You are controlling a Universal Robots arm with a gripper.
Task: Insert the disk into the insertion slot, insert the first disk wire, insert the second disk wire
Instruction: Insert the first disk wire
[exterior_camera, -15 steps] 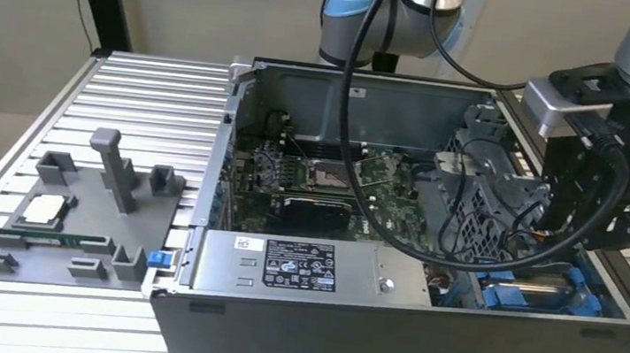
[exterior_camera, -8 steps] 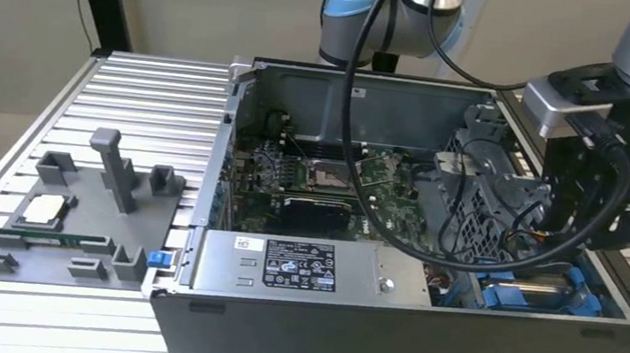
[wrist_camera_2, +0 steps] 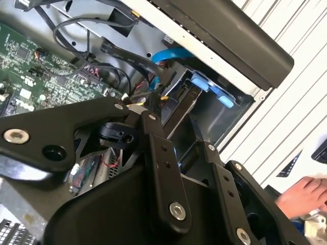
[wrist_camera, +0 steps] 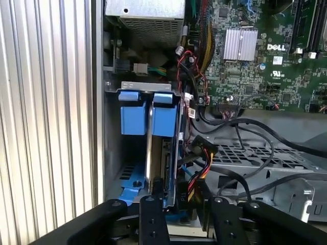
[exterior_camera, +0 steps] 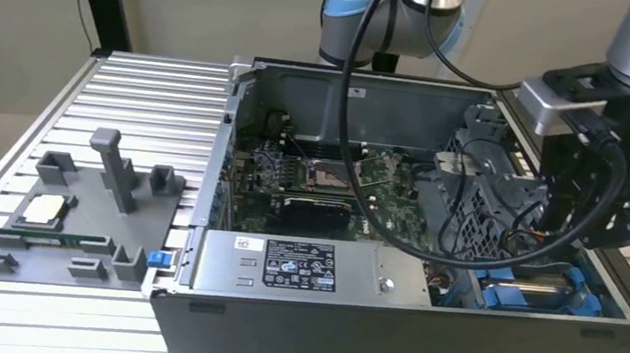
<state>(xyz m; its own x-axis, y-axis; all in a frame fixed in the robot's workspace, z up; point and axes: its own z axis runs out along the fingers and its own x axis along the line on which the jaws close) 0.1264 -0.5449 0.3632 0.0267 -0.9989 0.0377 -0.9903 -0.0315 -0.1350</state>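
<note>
Treat the disk as a dense, rigid slab. It will likely feel heavy for its size, its metal faces are slick, and the bare circuit board on one side is no place to press. Take your hold on the blue carrier's frame or the two narrow edges, never across the board or on the connector end. Its wires are the opposite: limp leads behind a small stiff plug, which you should take by the plug body, not by the leads.

In the exterior view, with the middle of the computer case as the clock's centre, the insertion slot sits at about four o'clock, with the arm above it. In the first wrist view the disk stands on edge inside that slot. Its blue carrier tab is level with the neighbouring tab, so you can judge it as seated.

The gripper hangs over the bay with its fingers spread apart and nothing pinched between them. One finger lines up with the disk's silver edge and the other lies beyond the plug, so the disk's end and the plug both fall within the gap, below the tips. You cannot tell whether the plug is mated to the disk.
</note>
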